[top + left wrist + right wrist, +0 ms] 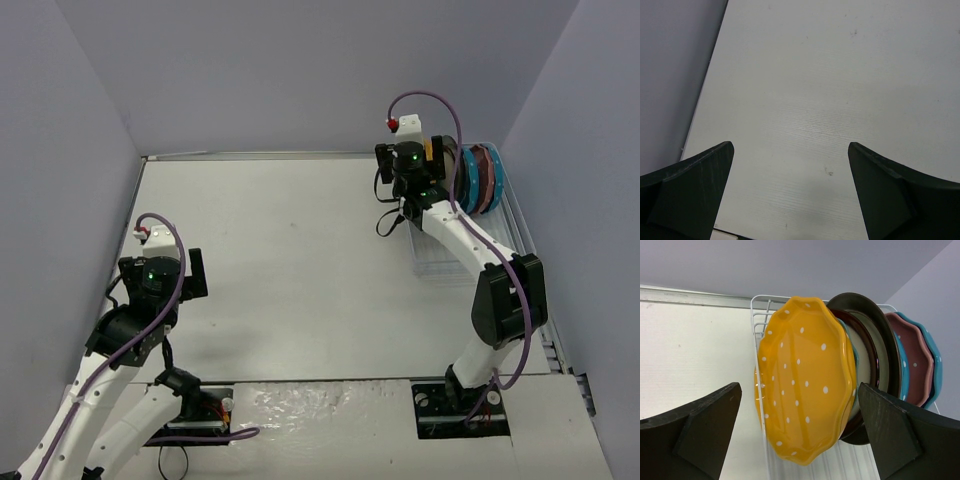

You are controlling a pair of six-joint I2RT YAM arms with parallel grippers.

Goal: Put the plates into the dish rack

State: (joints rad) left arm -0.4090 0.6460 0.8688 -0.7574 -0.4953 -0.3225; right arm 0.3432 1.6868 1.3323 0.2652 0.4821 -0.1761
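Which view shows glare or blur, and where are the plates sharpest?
Top external view: even light, a glossy patch on the table at its near edge. Right wrist view: the yellow plate is sharp; the fingers are dark. Left wrist view: no plates.

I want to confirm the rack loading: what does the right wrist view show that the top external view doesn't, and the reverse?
Right wrist only: the yellow plate, its dotted face at the front of the row, framed by the open right gripper. Top external only: the left arm, off at the left side of the table, away from the rack. Both: the dish rack at the far right, with plates standing on edge in it.
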